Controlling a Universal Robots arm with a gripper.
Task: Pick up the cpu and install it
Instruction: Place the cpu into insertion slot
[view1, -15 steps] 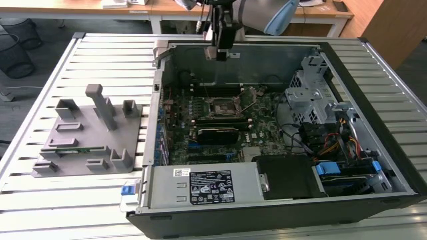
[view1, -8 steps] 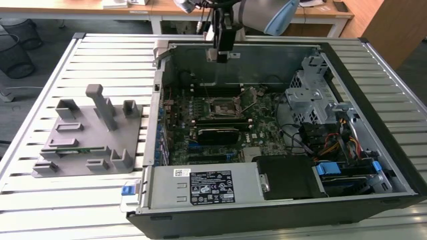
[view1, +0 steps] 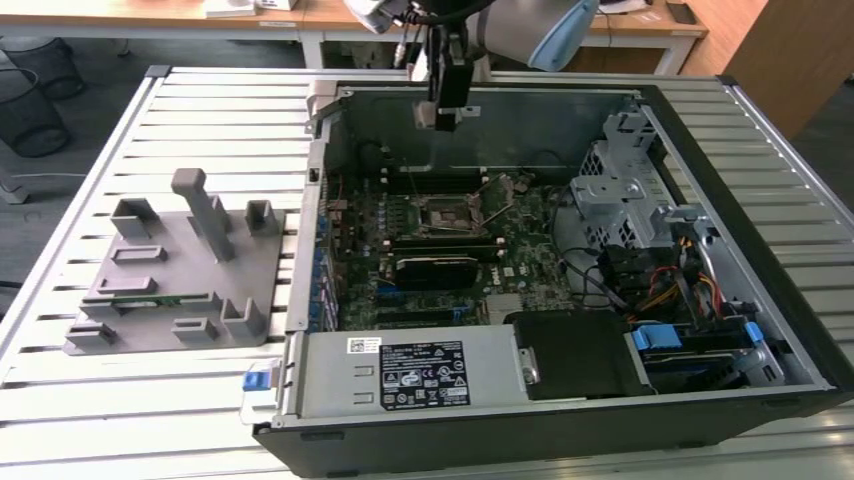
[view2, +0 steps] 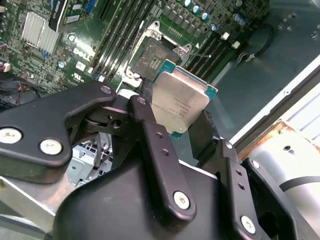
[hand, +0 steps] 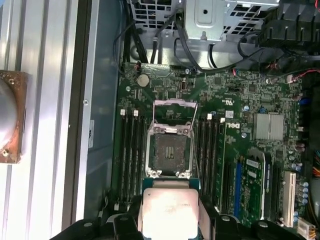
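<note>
Claw (view2: 176, 114) clamped on cpu (view2: 180, 100) edges, hovering abv socket (hand: 170, 150).

cpu (view2: 181, 101) partly hidden behind claw (view2: 175, 120), arm (view1: 541, 30) cropped by frame

Chip (view2: 179, 102): silver-grey top, teal-green rim. Gripper (view2: 175, 117): black. Circuit board (hand: 230, 100): dark green. Table (view1: 200, 100): pale, ribbed in stripes. Parts holder (view1: 160, 270): plain grey. Computer case (view1: 534, 445): black.

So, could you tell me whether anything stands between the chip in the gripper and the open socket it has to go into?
Nothing visible does. The gripper holds the chip above the board, apart from the socket, which lies bare with its metal frame swung open to one side.
</note>
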